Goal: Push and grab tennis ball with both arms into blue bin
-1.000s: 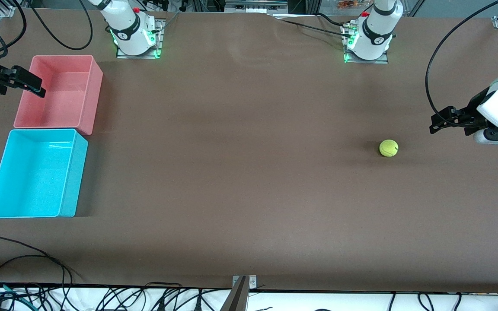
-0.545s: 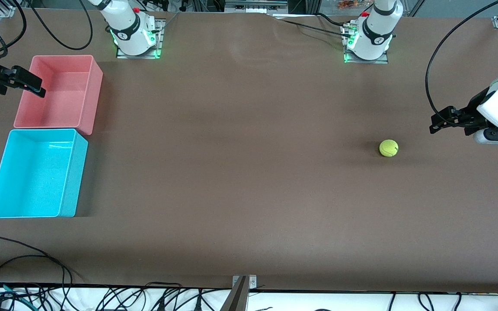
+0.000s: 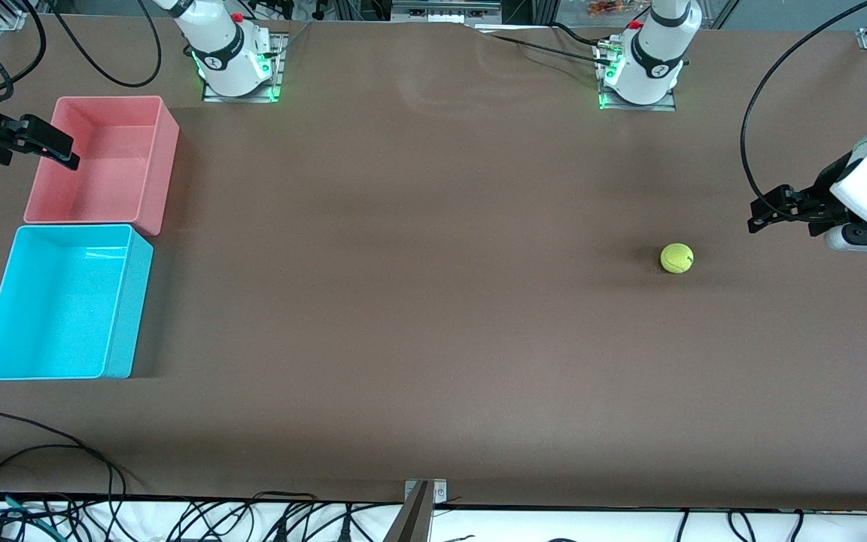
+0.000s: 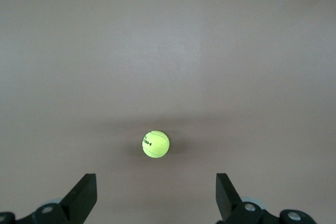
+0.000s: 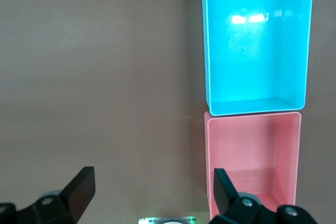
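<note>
The tennis ball [image 3: 676, 258] lies on the brown table toward the left arm's end; it also shows in the left wrist view [image 4: 156, 144]. My left gripper [image 3: 763, 214] is open and empty, raised over the table beside the ball, apart from it. The blue bin [image 3: 57, 301] stands empty at the right arm's end, nearer the front camera than the pink bin; it also shows in the right wrist view [image 5: 255, 40]. My right gripper [image 3: 61, 150] is open and empty, over the pink bin's outer rim.
The pink bin [image 3: 106, 162] stands empty, touching the blue bin; it also shows in the right wrist view [image 5: 252, 156]. Both arm bases [image 3: 238, 64] [image 3: 640, 68] stand at the table's back edge. Cables [image 3: 42, 467] lie along the front edge.
</note>
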You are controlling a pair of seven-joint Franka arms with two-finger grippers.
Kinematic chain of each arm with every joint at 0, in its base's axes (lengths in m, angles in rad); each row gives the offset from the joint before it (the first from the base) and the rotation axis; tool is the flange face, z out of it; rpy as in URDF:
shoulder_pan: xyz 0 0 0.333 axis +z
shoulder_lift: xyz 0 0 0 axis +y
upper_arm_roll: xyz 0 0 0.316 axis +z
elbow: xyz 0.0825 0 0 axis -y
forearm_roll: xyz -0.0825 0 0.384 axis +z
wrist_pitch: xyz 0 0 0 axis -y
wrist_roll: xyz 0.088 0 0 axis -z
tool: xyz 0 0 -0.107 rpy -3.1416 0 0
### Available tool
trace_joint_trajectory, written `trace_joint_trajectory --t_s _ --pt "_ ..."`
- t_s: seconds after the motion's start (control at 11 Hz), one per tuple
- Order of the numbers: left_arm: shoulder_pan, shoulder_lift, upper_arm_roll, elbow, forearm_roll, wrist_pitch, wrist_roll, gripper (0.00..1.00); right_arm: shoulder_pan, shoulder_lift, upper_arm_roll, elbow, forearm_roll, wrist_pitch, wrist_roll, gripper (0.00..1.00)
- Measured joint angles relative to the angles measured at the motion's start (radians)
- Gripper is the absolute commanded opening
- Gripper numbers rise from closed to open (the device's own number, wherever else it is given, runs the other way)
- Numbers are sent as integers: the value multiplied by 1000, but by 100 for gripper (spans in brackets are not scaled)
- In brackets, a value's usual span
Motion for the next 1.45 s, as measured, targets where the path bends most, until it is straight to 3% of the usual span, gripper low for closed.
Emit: trace_joint_trajectory --t_s 0.09,0.36,0.91,1.18,1.45 --pt "0 0 0 0 0 0 0 71 0 0 0 0 0 0 0 100" --pt "0 0 0 -2 0 0 0 0 0 0 0 0 0 0 0 100" --pt "16 5 1 -21 0 -7 125 0 0 0 0 0 0 0 0 100" --pt "125 31 5 -32 2 -5 577 0 0 0 0 0 -1 0 0 100" --pt "159 45 0 -38 99 9 887 0 0 0 0 0 -1 0 0 100"
